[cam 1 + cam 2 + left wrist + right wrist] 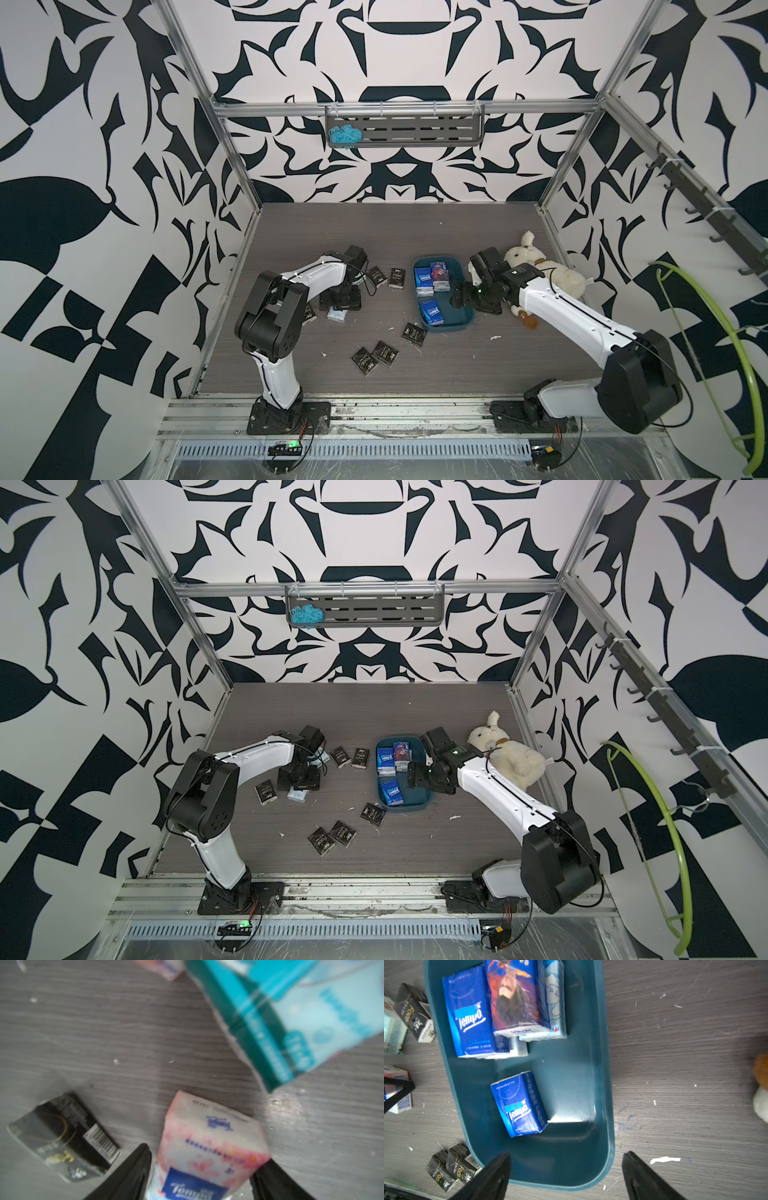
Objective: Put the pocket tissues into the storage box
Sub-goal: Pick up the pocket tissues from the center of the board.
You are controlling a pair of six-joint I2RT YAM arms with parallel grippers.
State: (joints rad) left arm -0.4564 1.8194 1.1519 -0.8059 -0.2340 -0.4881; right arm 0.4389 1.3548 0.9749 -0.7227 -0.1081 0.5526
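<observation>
Cream plush rabbit [521, 254] on grey tabletop [374, 232], slotted shelf [415, 142] — blue yarn [345, 136] inside (at one end), green hoop [739, 345].

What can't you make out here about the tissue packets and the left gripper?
- Left wrist view: blur hides whether the left gripper's jaws touch the pink-white packet; the frame edge cuts off its bottom.
- Left wrist view: light teal packet, blurred and cut by the frame edge.
- Both top views: lettering on the black packets too small to read.
- Right wrist view: upper packets in the storage box cover lower ones; count unclear.
</observation>
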